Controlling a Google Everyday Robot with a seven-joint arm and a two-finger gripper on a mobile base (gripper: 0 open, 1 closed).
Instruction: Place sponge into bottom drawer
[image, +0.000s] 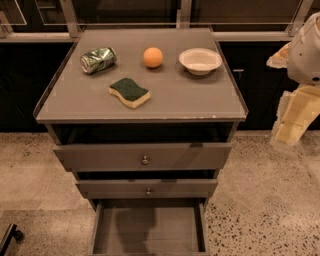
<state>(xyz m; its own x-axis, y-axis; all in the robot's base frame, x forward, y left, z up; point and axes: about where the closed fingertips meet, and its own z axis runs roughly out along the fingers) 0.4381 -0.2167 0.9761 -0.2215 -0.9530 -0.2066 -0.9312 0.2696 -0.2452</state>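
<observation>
The sponge (129, 92), dark green on top with pale yellow foam below, lies flat on the grey cabinet top (200, 100), left of centre and near the front. The bottom drawer (150, 230) is pulled out below the two upper drawers, and its flat grey floor is bare. My gripper (294, 117), white arm with cream parts, hangs at the right edge of the view, beside the cabinet and off its top. It is far to the right of the sponge and holds nothing that I can see.
A crushed green can (98, 59), an orange ball (153, 57) and a white bowl (200, 60) stand in a row at the back of the top. Two upper drawers with round knobs (145, 160) are slightly out. Speckled floor surrounds the cabinet.
</observation>
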